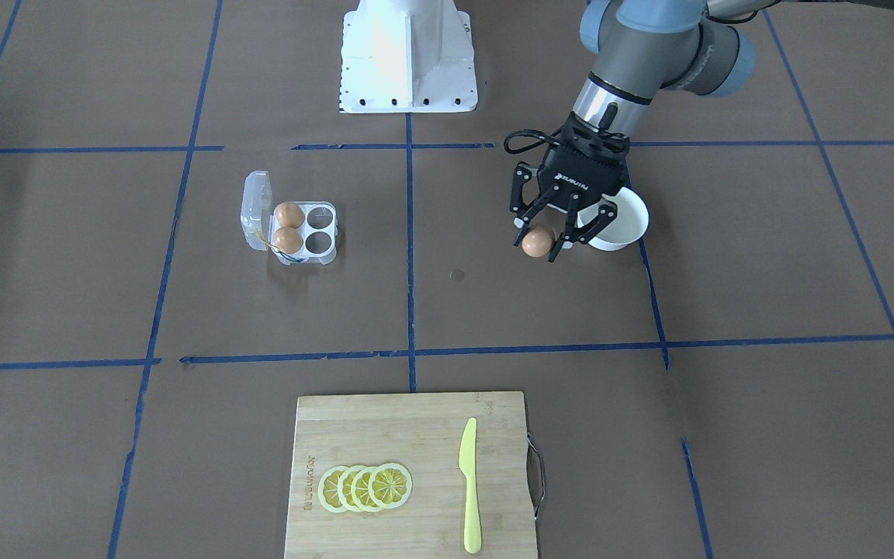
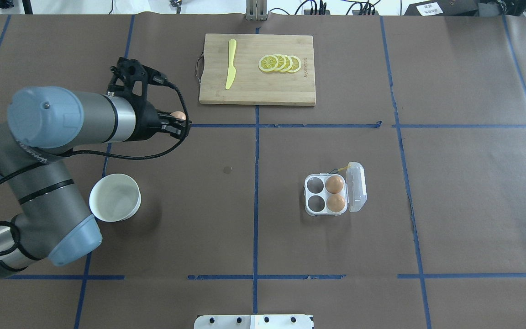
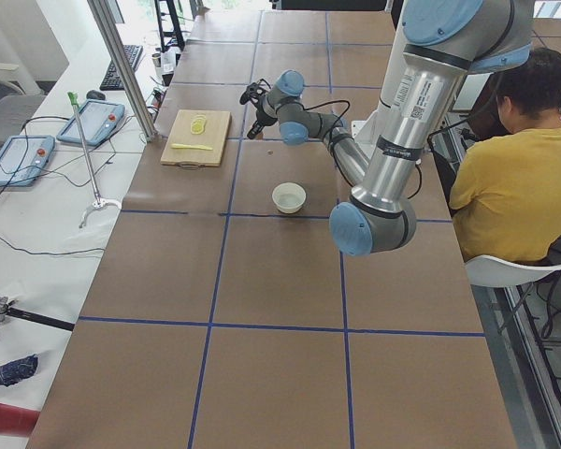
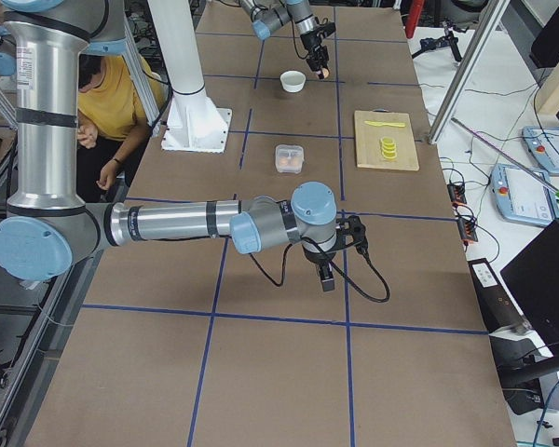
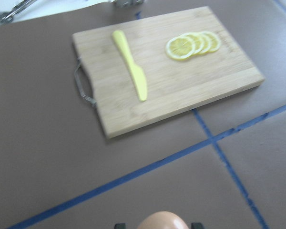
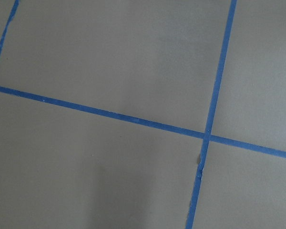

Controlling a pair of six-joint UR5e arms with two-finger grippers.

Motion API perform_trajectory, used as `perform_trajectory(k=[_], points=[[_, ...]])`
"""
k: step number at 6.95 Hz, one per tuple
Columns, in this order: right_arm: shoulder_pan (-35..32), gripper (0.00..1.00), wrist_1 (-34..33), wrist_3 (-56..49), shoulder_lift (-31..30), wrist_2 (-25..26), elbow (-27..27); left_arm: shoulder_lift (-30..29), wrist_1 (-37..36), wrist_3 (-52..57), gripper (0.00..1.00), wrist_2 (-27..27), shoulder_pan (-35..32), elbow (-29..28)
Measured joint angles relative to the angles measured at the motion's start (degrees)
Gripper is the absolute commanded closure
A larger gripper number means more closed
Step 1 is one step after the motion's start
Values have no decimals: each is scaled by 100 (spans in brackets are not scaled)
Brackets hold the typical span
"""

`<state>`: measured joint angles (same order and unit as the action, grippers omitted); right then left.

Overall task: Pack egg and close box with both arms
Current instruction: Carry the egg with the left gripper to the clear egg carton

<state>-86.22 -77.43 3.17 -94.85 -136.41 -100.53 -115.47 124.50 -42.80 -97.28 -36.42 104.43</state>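
Observation:
My left gripper (image 1: 542, 242) is shut on an orange-brown egg (image 1: 538, 241) and holds it above the table, just beside the white bowl (image 1: 622, 220). The egg also shows in the overhead view (image 2: 178, 115) and at the bottom edge of the left wrist view (image 5: 163, 221). The clear box (image 1: 321, 230) lies open far from that gripper, its lid (image 1: 255, 208) folded back. Two eggs (image 2: 335, 184) fill the cups next to the lid, and the other two cups are empty. My right gripper (image 4: 327, 281) shows only in the exterior right view, low over bare table; I cannot tell if it is open or shut.
A wooden cutting board (image 1: 385, 435) with lemon slices (image 1: 365, 487) and a yellow knife (image 1: 469, 485) lies at the table's far side. The white pedestal base (image 1: 408, 58) stands at the robot's side. A person in yellow (image 3: 524, 187) sits beside the table.

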Motion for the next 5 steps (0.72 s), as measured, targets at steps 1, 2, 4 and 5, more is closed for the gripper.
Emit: perform_trajectory(k=[1,2,4,5], points=[[0,0,0,0,12,0,1,-114,1009,278,100,55,128,-361],[0,0,0,1,16,0,1,-186,1839,402,100,392,392,-695],[0,0,0,2,18,0,4,-459,2739,560,100,1157,1035,-1115],[0,0,0,2,19,0,5,-800,3119,866,100,1329,1252,-1542]])
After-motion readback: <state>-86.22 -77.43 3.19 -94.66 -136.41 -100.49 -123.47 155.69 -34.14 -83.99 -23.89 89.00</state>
